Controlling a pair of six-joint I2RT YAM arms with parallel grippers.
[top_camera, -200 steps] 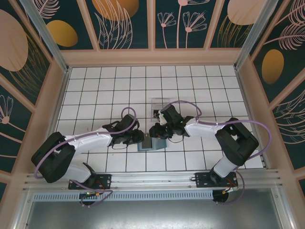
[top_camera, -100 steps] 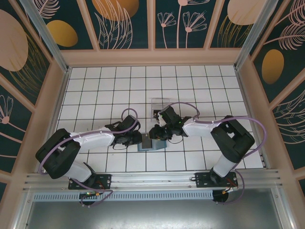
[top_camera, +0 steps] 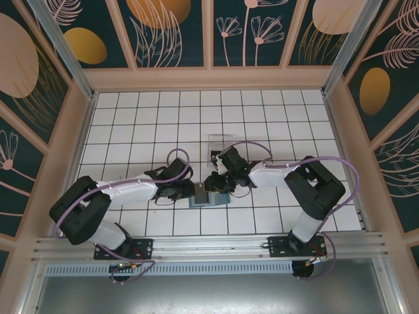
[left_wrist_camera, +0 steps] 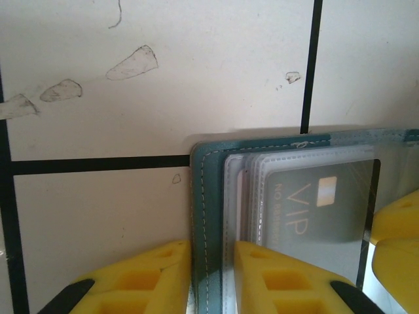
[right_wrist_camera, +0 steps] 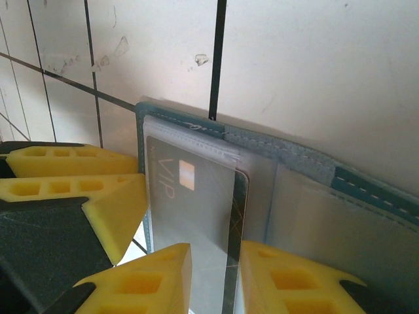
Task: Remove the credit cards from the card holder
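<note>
Two narrow gaps, left pincer (left_wrist_camera: 211, 252) astride card holder (left_wrist_camera: 199, 196) edge, right pincer (right_wrist_camera: 215, 252) astride dark credit card (right_wrist_camera: 193, 209).

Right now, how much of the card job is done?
Done: the teal card holder lies open. In hand: the left gripper has its jaws astride the holder's edge, and the right gripper has its jaws astride the dark VIP card. Left: that card still sits in its clear sleeve, so nothing is out yet.

yellow fingers (right_wrist_camera: 150, 281) astride the edge of the dark vip card (right_wrist_camera: 196, 203) in a teal card holder (right_wrist_camera: 298, 163) on white tiles (right_wrist_camera: 314, 65)
</note>
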